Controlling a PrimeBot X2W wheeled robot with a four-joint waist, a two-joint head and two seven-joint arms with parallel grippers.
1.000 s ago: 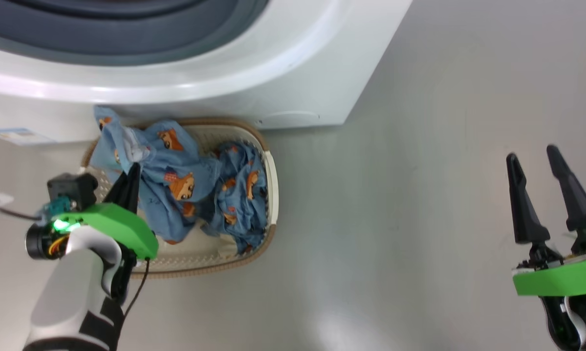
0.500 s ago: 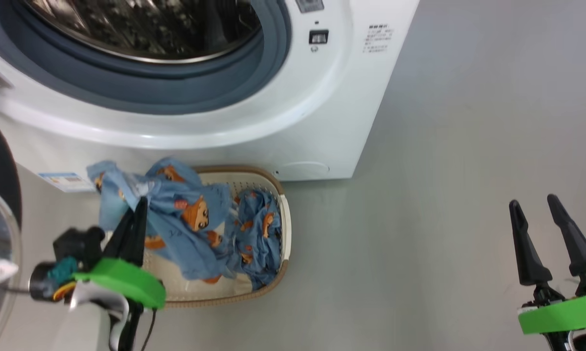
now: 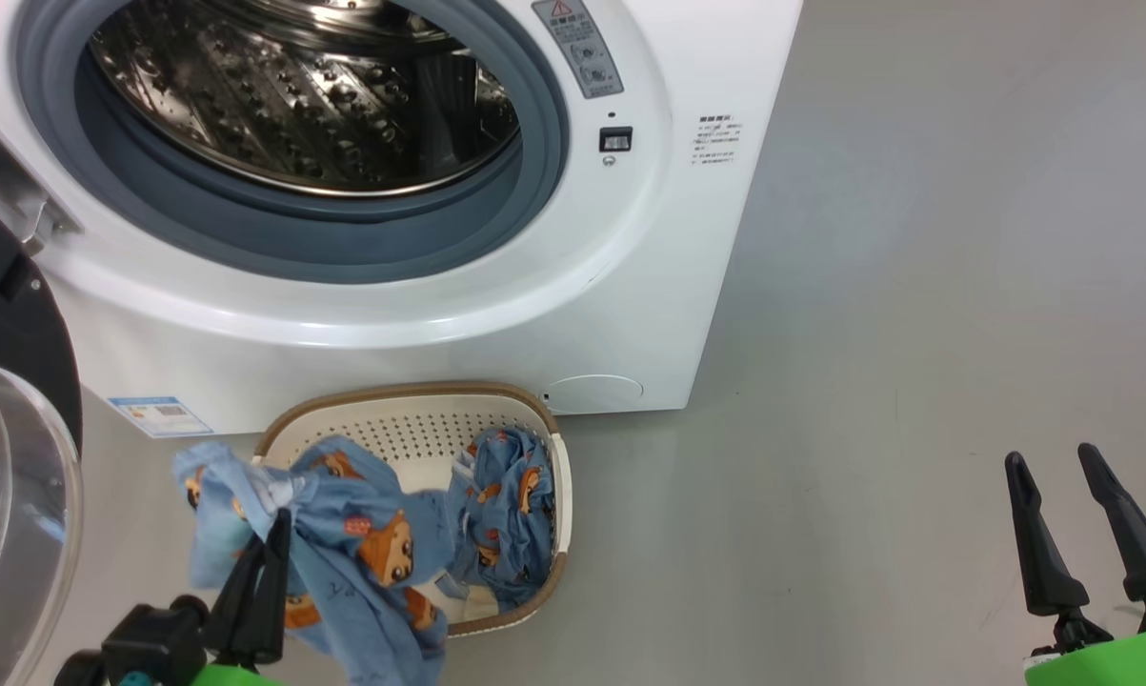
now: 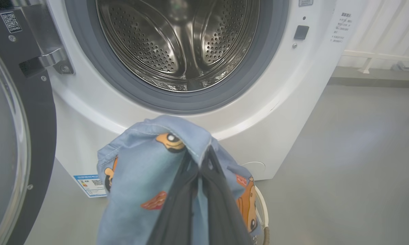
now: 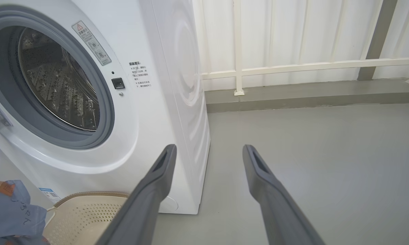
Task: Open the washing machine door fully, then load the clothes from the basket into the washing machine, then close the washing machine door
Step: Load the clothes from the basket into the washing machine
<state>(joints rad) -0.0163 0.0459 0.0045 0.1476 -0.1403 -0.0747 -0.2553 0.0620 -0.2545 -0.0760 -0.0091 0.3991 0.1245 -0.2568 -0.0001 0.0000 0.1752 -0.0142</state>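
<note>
My left gripper (image 3: 277,519) is shut on a light blue garment of the clothes (image 3: 344,543) and holds it lifted above the left end of the basket (image 3: 411,419); the cloth drapes over the fingers (image 4: 218,190). More of the clothes (image 3: 506,514) lie in the basket's right end. The basket stands on the floor against the washing machine (image 3: 630,267). The drum (image 3: 296,95) is bare, and the washing machine door (image 3: 10,476) hangs open at the left. My right gripper (image 3: 1054,462) stands open over bare floor, far to the right.
Grey floor (image 3: 915,286) stretches to the right of the machine. A white railing and pale wall (image 5: 292,64) run behind it. A blue label sticker (image 3: 158,414) sits low on the machine's front.
The head camera has tilted up, bringing the drum and door into view. My left gripper has raised the garment higher out of the basket. My right gripper stays open.
</note>
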